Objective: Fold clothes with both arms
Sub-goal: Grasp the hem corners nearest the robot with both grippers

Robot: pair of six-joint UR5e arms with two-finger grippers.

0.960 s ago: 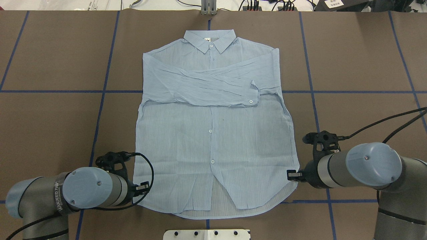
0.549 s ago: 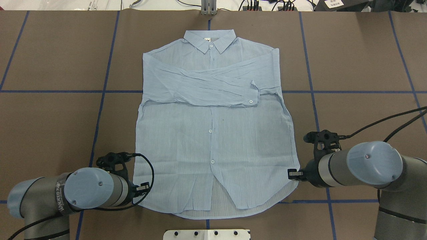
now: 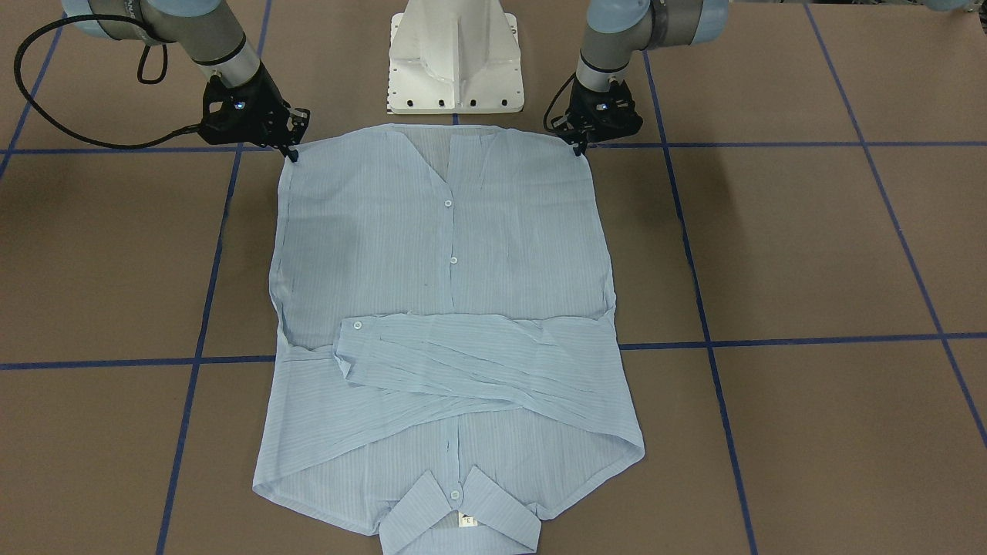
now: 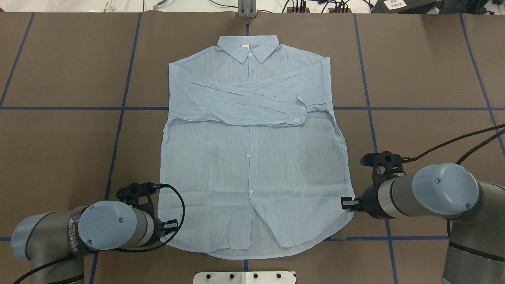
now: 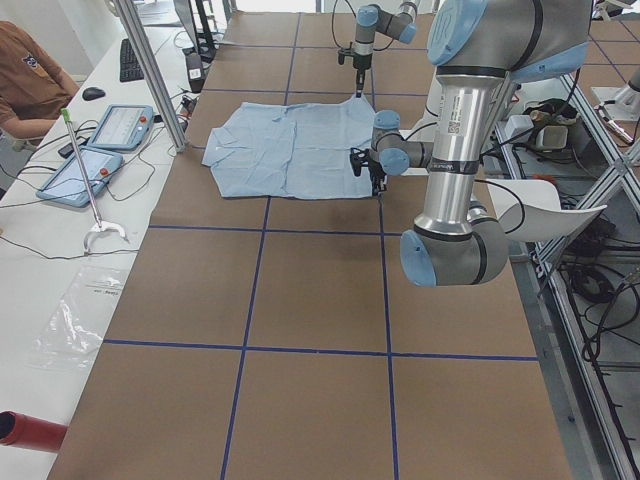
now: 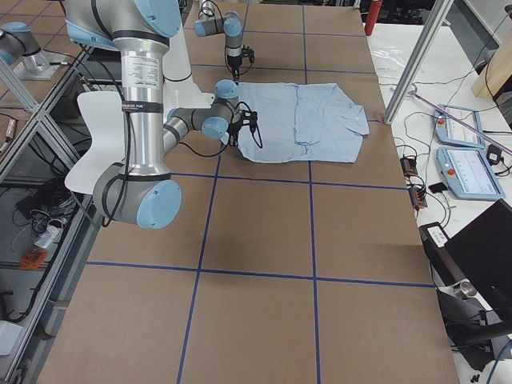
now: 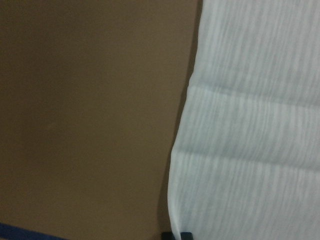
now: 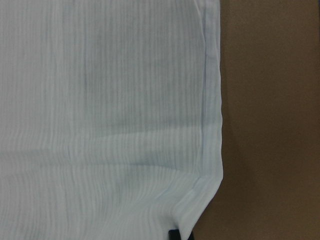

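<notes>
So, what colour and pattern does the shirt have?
The shirt is light blue with fine stripes, clearest in the right wrist-mounted view.

Overhead view, lower left: the left gripper point(image 4: 170, 225) has slid a little toward the bottom edge of the frame, beside the hem corner of the shirt point(image 4: 252, 165). Lower right: the right gripper point(image 4: 347, 203) has edged slightly up and rightward.
</notes>
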